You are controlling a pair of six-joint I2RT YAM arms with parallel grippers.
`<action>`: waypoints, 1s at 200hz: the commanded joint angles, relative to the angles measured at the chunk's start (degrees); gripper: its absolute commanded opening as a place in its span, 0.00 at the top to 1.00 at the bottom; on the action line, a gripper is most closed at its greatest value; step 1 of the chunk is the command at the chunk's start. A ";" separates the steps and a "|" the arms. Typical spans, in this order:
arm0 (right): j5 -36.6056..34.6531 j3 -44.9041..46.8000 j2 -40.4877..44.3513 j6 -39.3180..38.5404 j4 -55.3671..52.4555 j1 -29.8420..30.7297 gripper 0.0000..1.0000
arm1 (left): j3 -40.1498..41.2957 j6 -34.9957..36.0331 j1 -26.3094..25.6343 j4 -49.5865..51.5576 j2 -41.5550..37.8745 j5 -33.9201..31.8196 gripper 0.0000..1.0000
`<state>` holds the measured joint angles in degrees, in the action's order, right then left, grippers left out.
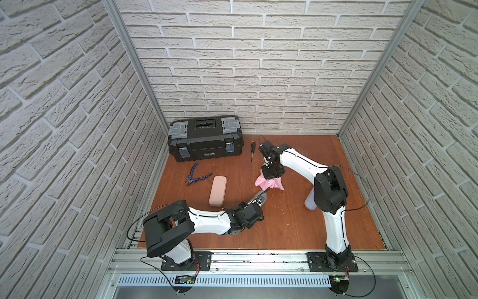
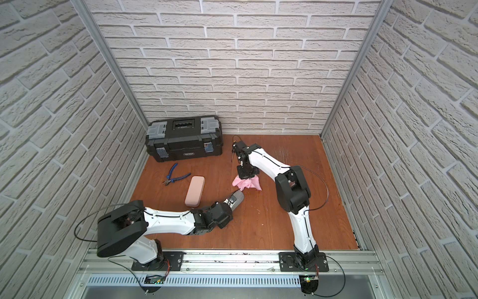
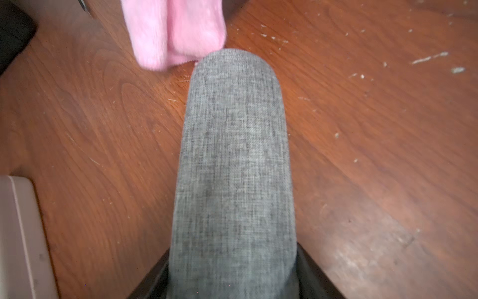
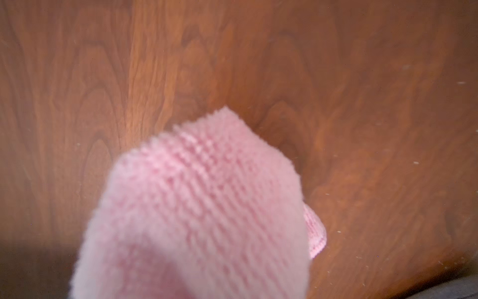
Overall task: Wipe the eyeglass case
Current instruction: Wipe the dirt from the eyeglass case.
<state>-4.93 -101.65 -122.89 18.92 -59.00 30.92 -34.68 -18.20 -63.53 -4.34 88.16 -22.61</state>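
Blurred cloth (image 4: 196, 207) hides the jaws of the right gripper (image 1: 271, 178). The left wrist view's edge cuts off the grey case (image 3: 232, 168). A grey thing (image 1: 309, 202) lies half hidden behind the right arm (image 1: 300, 160).

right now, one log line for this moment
left gripper: shut on grey case | right gripper: shut on pink cloth | cloth near case tip, contact unclear

The grey eyeglass case (image 3: 232, 168) is coarse woven cloth, matt. The pink cloth (image 4: 201, 207) is fluffy ribbed pile. The table (image 3: 362, 129) is reddish wood (scuffed, speckled pale). Near the black plastic toolbox (image 1: 205, 139), a beige case (image 1: 218, 190) looks smooth, matt.
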 commanded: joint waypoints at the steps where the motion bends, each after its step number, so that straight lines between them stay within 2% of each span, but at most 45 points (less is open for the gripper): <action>1: -2.13 3.28 1.32 -2.67 -3.78 2.62 0.98 | 1.22 -2.73 3.25 2.37 0.37 9.54 0.47; 17: -1.09 8.48 4.22 -2.17 -2.74 2.83 0.98 | 0.69 -4.56 5.28 3.41 0.99 13.45 0.48; 54: 2.54 20.37 12.32 1.43 1.47 2.56 0.98 | -0.90 -7.38 5.96 6.73 1.68 17.25 0.48; 90: 6.35 22.70 14.00 8.15 4.03 2.79 0.98 | -1.04 -7.06 5.87 5.83 1.87 18.50 0.51; 164: 29.01 28.46 18.60 19.21 17.69 8.37 0.98 | -0.55 -5.84 5.87 3.81 1.66 19.27 0.50; 200: 36.88 28.72 19.33 22.20 21.05 10.82 0.98 | -0.39 -4.96 5.92 2.56 1.95 19.91 0.50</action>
<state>17.85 -72.51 -105.95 38.30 -48.69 38.89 -36.36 -25.21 -57.17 -3.16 88.20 -8.12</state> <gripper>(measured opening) 0.121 0.642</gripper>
